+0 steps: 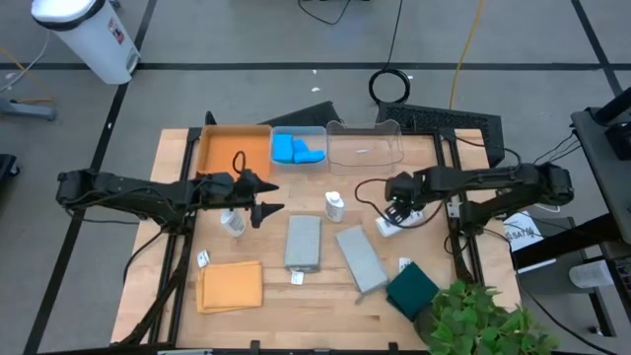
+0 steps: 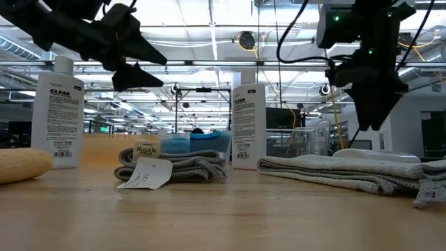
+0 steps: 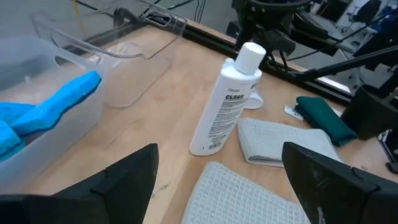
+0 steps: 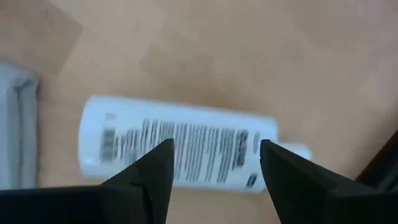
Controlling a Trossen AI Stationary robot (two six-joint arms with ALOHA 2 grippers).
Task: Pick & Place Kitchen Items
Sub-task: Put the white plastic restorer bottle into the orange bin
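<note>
Bottle [image 4: 180, 152] lies flat — right hand [image 4: 214, 165] open above it.

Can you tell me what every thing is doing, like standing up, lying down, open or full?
Left gripper: open, holding nothing.
Right gripper: open, over the lying bottle.
Lying bottle: on its side.
Middle bottle: upright, capped.
Left bottle: upright.
Sponge bin: holds blue sponges.
Clear bin: empty.
Orange tray: empty.
Grey cloths: folded flat.

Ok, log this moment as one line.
right gripper open over lying white bottle | left gripper open, raised near standing bottle | sponges binned
</note>
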